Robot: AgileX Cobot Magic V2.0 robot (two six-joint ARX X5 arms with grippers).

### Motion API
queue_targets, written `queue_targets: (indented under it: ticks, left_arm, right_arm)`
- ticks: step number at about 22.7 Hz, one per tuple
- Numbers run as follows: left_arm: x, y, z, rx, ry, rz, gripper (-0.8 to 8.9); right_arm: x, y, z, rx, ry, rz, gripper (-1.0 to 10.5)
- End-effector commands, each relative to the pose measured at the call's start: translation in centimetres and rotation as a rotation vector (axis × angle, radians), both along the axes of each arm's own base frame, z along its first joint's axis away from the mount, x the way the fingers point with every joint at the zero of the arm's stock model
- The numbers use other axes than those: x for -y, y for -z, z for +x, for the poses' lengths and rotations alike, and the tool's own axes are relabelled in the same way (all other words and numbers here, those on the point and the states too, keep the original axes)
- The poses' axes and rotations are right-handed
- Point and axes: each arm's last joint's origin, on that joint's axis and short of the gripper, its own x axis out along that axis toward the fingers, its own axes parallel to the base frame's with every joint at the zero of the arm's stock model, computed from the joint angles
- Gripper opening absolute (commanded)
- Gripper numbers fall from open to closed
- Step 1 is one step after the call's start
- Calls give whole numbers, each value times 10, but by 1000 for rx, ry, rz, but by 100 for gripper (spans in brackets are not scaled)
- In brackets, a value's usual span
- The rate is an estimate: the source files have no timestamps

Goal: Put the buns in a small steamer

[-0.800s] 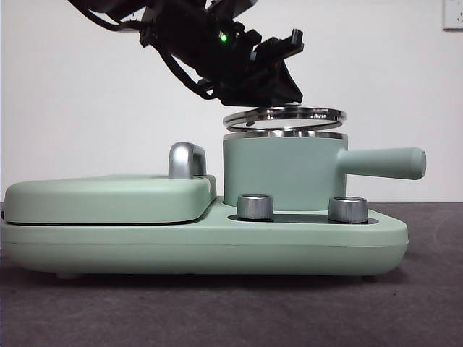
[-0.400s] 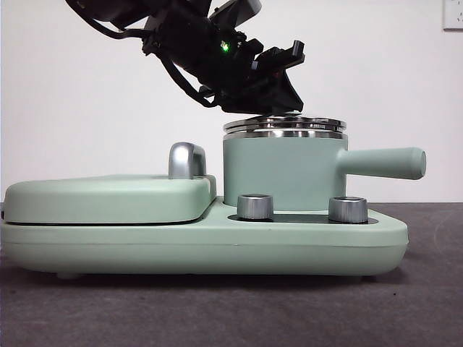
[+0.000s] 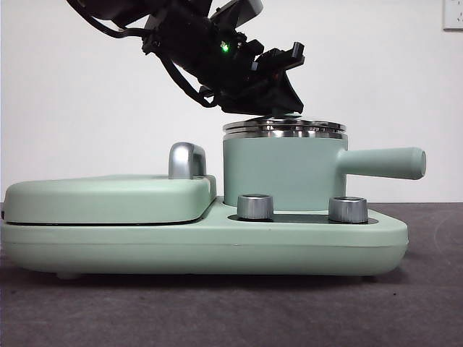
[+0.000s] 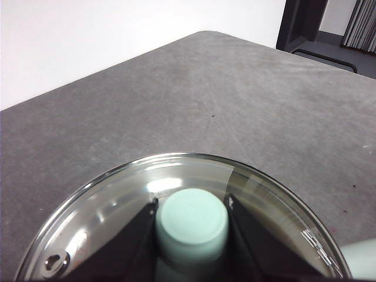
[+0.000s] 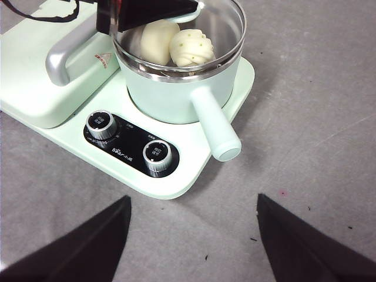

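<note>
Grill plate (image 3: 108, 199): flat, mint green, lid down, at the left end of the cooker base (image 3: 202, 249); a chrome handle (image 3: 187, 160) stands at its inner edge, next to the steamer.
Left gripper (image 3: 278, 108): comes down from the upper left in the front view, big and dark, with a small green light on the arm; its tip is right over the middle of the steamer. In the left wrist view its jaws are closed against both sides of the knob (image 4: 192, 226).
Lid (image 3: 284, 124): glass with a steel ring, lying flat and level on the steamer's rim; the green knob at its centre is in the left gripper's grasp.
Steamer (image 3: 282, 173): mint-green pot with a steel rim, standing on the right half of the base, behind the two dials (image 5: 129, 141); its straight handle (image 3: 383, 163) sticks out to the right in the front view.
Buns (image 5: 176, 44): both inside the steamer, seen through the glass in the right wrist view. The smooth bun (image 5: 155, 40) and the ridged bun (image 5: 192, 48) with small green flecks lie side by side, touching or nearly so.
Dials: two silver ones on a black panel at the front of the base, just before the steamer.
Right gripper (image 5: 194, 235): held away from the cooker, above bare grey table (image 5: 305, 117), looking down at the steamer; its jaws stand wide apart with nothing between them.
</note>
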Motion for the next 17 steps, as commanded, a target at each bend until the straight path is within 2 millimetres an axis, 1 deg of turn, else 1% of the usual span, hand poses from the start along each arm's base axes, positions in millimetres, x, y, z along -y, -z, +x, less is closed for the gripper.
queue_targets:
  ticks: [1,5,10,11,14,15,17]
  left_arm:
    - [9,-4,-2,4,25,-18,10]
    - [11,-4,-4,4,32,-17,10]
    - [10,-2,-3,-5,28,-8,11]
    - [9,-2,-3,-7,27,-6,37]
    - [9,-2,-3,-10,27,-4,221]
    - [9,-2,-3,-10,27,-4,258]
    - [9,-4,-3,-8,27,-8,263]
  right_arm:
    - [-1,-3,1,8,0,10,338]
    - [-1,-3,1,8,-1,10,338]
    - [-1,-3,1,7,-2,11,338]
    - [-1,-3,1,8,-2,10,338]
    - [-1,-3,1,7,-2,11,338]
    - [-1,-3,1,7,-2,11,338]
    - [-1,-3,1,8,-2,10,338]
